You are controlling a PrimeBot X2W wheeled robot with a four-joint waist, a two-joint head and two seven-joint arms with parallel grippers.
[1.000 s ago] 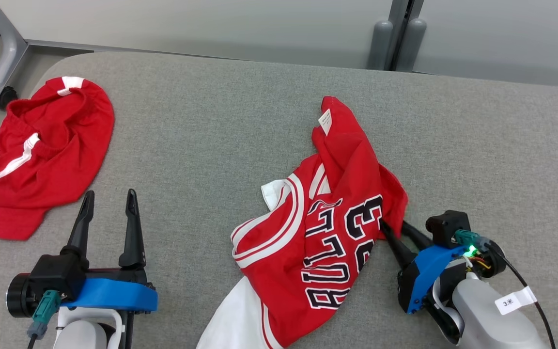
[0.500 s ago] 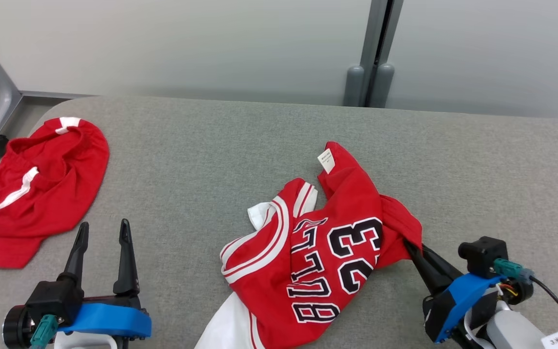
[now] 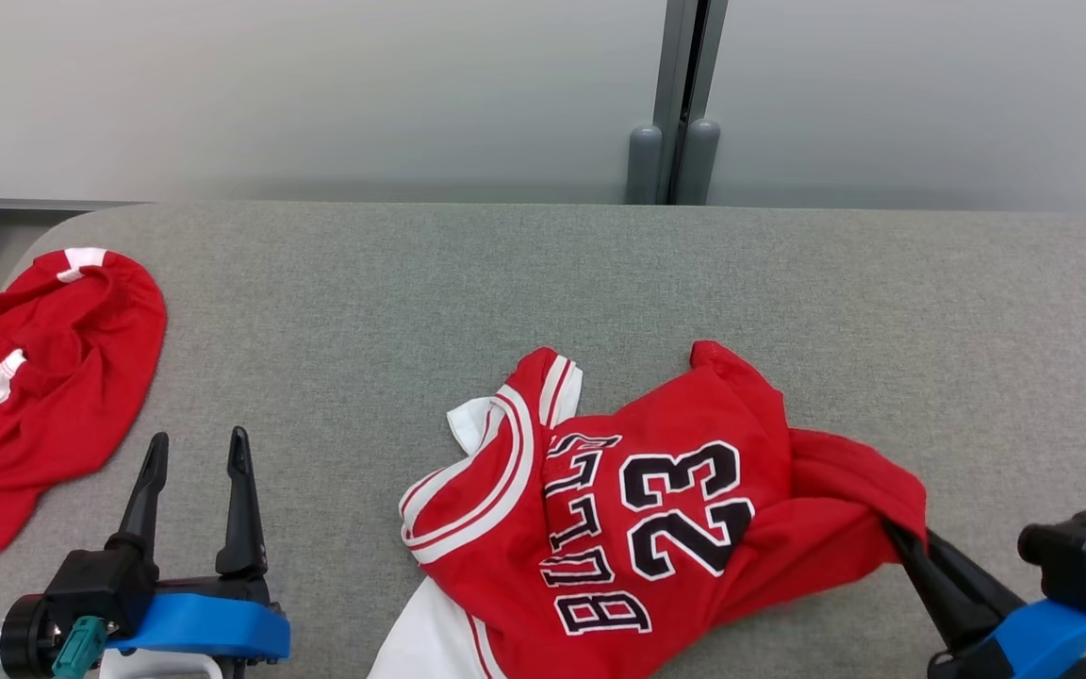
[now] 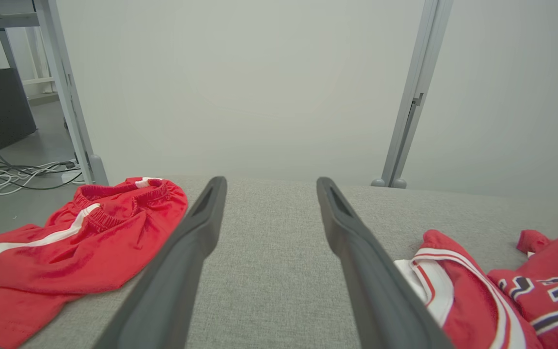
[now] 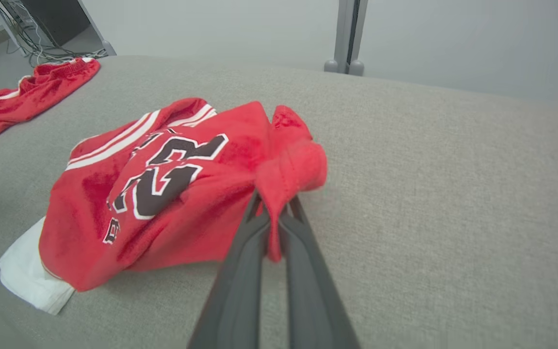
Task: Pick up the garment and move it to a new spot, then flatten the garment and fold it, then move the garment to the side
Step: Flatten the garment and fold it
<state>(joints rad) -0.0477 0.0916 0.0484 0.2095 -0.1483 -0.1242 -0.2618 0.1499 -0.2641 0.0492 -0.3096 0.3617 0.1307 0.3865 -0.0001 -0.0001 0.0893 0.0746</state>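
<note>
The garment (image 3: pixel 656 490) is a red jersey with white trim and black "BULLS 23" lettering, lying crumpled on the grey table (image 3: pixel 505 283) at the near middle. My right gripper (image 3: pixel 894 530) is shut on its right edge, where the cloth bunches over the fingertips. In the right wrist view the garment (image 5: pixel 162 184) spreads to the left, and a red fold is pinched in the right gripper (image 5: pixel 271 206). My left gripper (image 3: pixel 197 438) stands open at the lower left, holding nothing. In the left wrist view the left gripper (image 4: pixel 269 183) points at bare table, with the garment (image 4: pixel 526 291) off to its right.
Red shorts with white stripes (image 3: pixel 34 387) lie bunched at the table's left end, also seen as the shorts (image 4: pixel 80 237) and the shorts (image 5: pixel 32 92). A grey post (image 3: pixel 675 170) stands behind the far edge. Cables lie on the floor (image 4: pixel 17 174) at the left.
The head camera has shifted. My right gripper has shut on the garment's right edge and drawn it rightward. The upright flap with the label has dropped. The left gripper stays open.
</note>
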